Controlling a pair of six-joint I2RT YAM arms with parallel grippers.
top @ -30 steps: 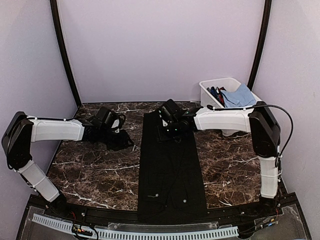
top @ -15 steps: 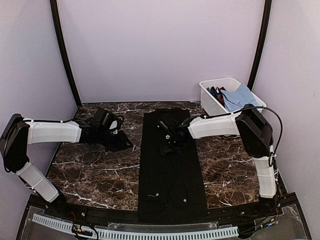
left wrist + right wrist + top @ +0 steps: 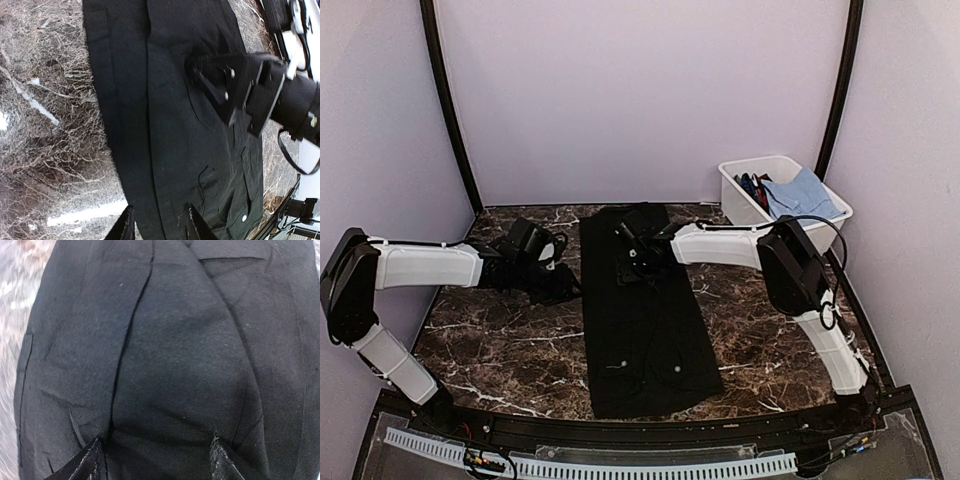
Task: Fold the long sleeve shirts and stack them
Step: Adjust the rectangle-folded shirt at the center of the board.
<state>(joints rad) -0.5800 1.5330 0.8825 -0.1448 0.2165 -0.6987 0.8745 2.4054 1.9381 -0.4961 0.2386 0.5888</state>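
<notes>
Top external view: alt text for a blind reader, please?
A long black shirt, folded into a narrow strip, lies down the middle of a dark marble table. The right tool rests open near its far end; the left tool sits at its left edge. A white bin of clothes stands far right.

Lab booth: lilac walls, marble tabletop.

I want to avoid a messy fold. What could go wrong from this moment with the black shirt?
The right gripper stands open over the black shirt, so pressing sideways could bunch the creased cloth. The shirt's near end lies close to the table edge and may slide off.
</notes>
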